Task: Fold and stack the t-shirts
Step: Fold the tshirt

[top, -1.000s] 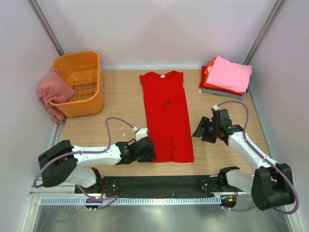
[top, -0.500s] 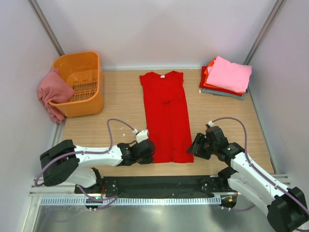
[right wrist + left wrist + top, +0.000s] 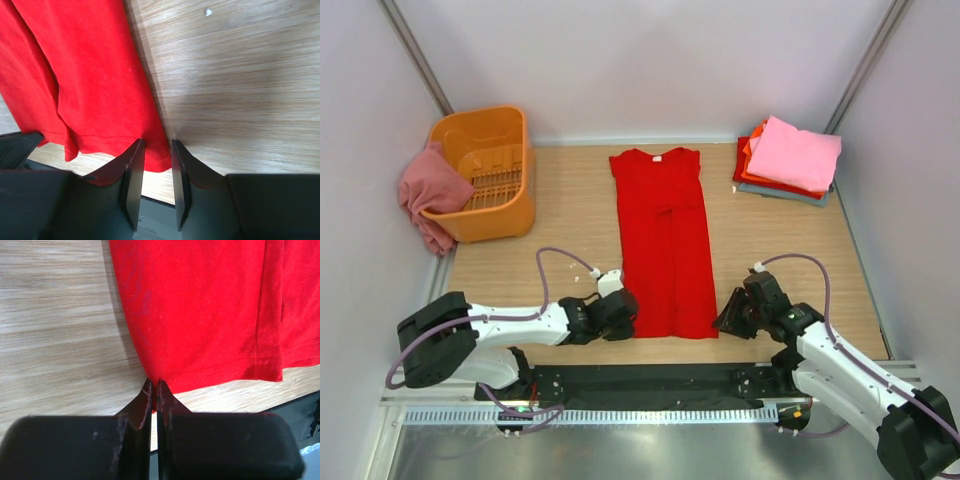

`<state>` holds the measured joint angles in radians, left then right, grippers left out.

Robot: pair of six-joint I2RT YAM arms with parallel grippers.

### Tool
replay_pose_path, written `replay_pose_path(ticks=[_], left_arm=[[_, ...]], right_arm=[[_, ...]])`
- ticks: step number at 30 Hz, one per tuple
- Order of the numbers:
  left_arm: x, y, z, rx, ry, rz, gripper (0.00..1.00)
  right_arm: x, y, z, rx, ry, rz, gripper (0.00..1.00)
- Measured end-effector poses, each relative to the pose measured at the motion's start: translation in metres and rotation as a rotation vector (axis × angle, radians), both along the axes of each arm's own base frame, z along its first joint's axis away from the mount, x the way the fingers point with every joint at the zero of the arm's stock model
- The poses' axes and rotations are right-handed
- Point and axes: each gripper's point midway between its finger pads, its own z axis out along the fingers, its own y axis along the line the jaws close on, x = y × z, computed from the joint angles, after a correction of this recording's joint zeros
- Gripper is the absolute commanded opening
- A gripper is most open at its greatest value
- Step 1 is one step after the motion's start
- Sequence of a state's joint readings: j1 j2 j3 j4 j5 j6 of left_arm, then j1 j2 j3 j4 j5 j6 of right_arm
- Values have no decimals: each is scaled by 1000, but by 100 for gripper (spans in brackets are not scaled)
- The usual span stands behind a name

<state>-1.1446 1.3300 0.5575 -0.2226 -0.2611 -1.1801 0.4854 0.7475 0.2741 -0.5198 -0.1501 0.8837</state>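
Well, the red t-shirt (image 3: 665,240) is light, limp cloth that will sag and slide on itself, so I judge its two near hem corners the best places to take hold. It lies flat, folded lengthwise, down the centre of the top view. My left gripper (image 3: 154,384) is pinched together on the hem's lower-left corner. My right gripper (image 3: 157,145) straddles the lower-right corner, jaws apart, cloth between them, not yet clamped.

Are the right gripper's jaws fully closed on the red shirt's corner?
No, the right gripper jaws stand apart, with the near corner of the red t-shirt lying in the gap between them.
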Motion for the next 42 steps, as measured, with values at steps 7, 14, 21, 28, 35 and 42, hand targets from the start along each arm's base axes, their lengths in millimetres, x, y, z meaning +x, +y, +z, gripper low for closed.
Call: replay_pose_path(ticks=[7,14,21,28,35,42], left_arm=[[0,0,0,-2,4,9,0],[-1,3,0,5,14,18,0],[-10,18,35,-2,25,75,0],[-15,36,50,8,34,119,0],[-2,33,94,28,-16,140,7],[42,43,127,67,-85,186,10]], right_arm=[[-3,7,1,23,-5,12,26],[-9,7,-3,18,12,19,1],[-17,5,10,19,9,29,1],[-11,21,41,63,-36,60,1],[7,34,81,57,-89,60,1],[52,53,110,-2,-144,66,1]])
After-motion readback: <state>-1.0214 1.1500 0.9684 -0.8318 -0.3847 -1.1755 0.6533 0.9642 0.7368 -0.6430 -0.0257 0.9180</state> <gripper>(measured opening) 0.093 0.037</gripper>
